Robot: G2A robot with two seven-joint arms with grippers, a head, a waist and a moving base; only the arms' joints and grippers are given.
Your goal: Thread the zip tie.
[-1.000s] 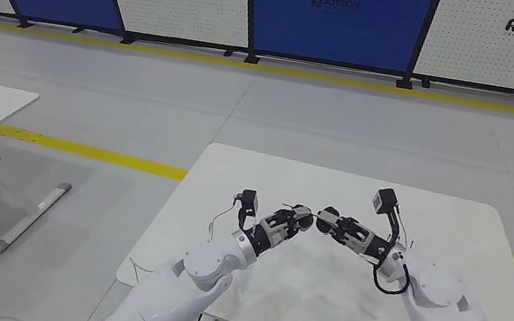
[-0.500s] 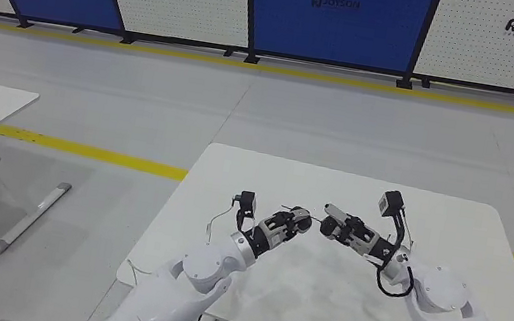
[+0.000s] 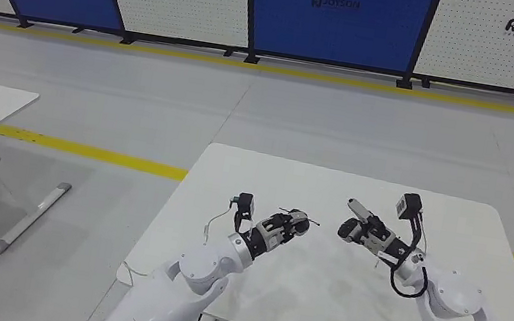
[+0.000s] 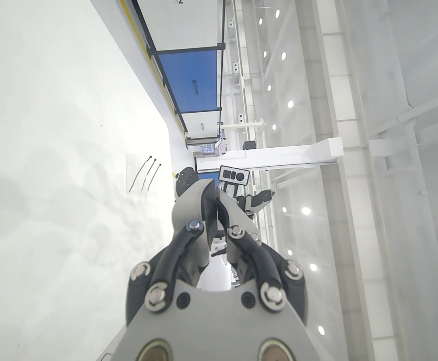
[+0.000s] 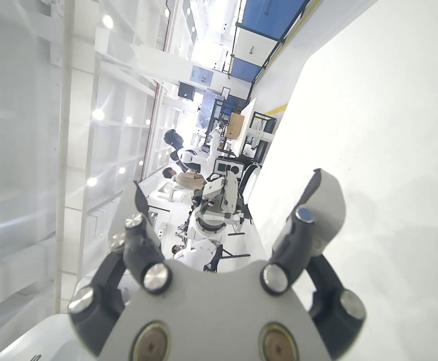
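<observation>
White desk (image 3: 235, 172): your left tool (image 4: 216, 198) is pressed together on a thin black zip tie (image 3: 313, 220), whose end pokes toward 3 o'clock. Three spare ties (image 4: 145, 174) lie side by side. At 3 o'clock, apart, your right tool (image 5: 228, 183) is spread wide.

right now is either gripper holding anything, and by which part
The right gripper is open and empty. The left gripper is shut on a thin dark zip tie poking from its tip; which part it pinches cannot be told.
</observation>
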